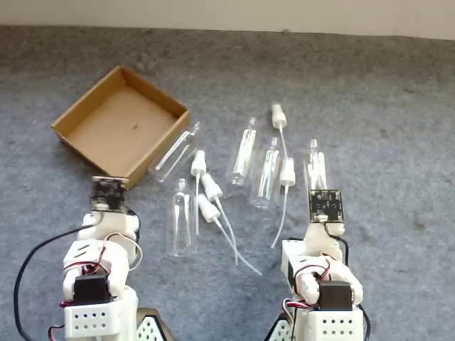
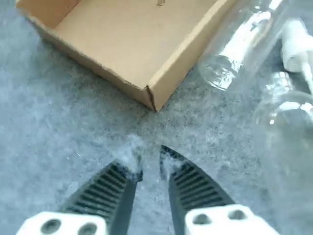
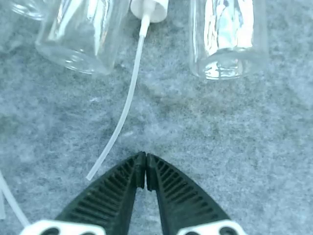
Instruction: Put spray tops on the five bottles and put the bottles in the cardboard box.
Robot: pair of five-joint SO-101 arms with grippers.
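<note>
Clear cylindrical bottles (image 1: 180,226) lay on the fuzzy grey tabletop (image 1: 398,106). The ribbed left end effector (image 2: 150,161) stood slightly parted, the right end effector (image 3: 146,164) pressed together.

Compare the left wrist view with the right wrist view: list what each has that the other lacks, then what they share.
Left wrist, not right: the cardboard box and the left claw, slightly open. Right wrist, not left: the right claw, shut, and a long dip tube. Shared: clear bottles lying down, a white spray top, grey carpet.
</note>
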